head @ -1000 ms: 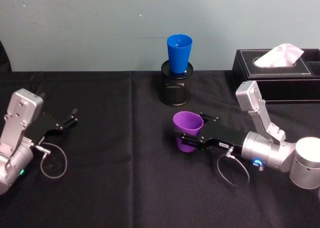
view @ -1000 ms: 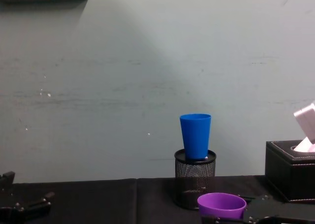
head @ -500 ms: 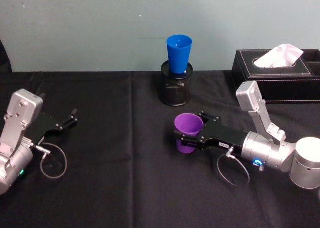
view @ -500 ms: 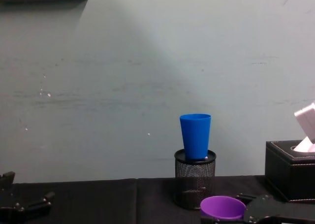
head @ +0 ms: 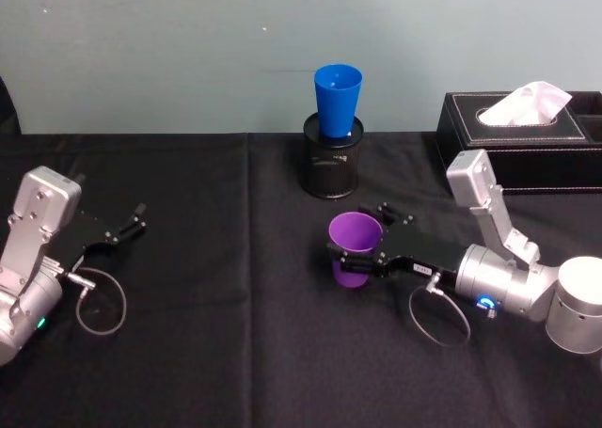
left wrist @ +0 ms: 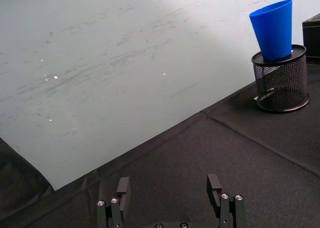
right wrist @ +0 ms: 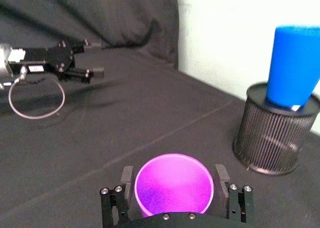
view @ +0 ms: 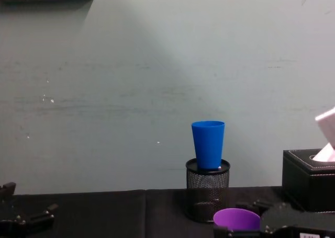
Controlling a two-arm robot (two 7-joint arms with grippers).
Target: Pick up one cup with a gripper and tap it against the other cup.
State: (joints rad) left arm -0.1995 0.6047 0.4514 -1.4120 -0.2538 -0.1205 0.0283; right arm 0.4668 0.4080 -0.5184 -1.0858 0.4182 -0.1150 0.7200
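Centrally in the frame, the purple cup (head: 355, 248) stands upright between the right gripper's open fingers; the blue cup (head: 338, 100) is perched above it, higher in the frame, in the mesh holder (head: 330, 165), while the left gripper (head: 130, 225) is left open, parked far left

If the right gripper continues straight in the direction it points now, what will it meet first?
The right gripper, open around the purple cup, points toward the robot's left over bare black tablecloth. The way looks free. The left gripper lies far ahead, possibly off that line. The blue cup stands off to the side.
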